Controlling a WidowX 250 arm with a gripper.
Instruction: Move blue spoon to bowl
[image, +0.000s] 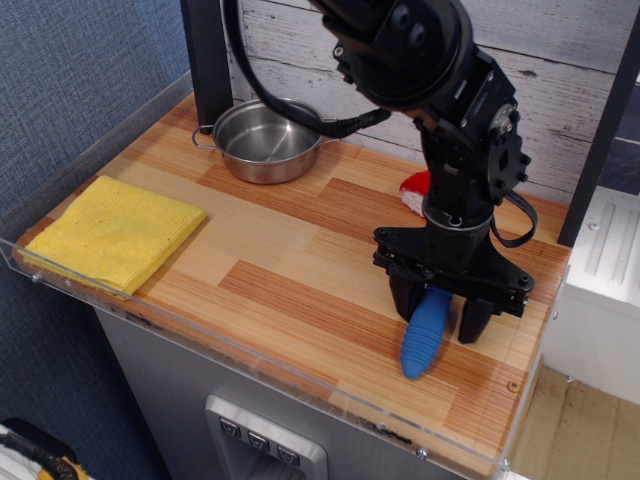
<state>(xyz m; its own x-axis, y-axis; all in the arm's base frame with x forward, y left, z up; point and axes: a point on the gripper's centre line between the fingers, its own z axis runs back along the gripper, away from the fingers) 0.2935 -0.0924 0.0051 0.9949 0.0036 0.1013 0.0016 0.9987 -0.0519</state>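
Observation:
The blue spoon (420, 345) lies on the wooden table near the front right; only its ribbed blue handle shows, and the metal head is hidden behind the gripper. My gripper (437, 320) is lowered to the table with its two black fingers (404, 298) straddling the upper part of the handle. The jaws stand open, with a small gap only on the right side of the handle. The steel bowl (268, 140) with two loop handles stands empty at the back left, far from the gripper.
A folded yellow cloth (115, 232) lies at the front left. A red and white object (412, 190) sits behind the arm at the back right. A clear plastic rim (300, 380) edges the table front. A black post (205, 60) stands behind the bowl.

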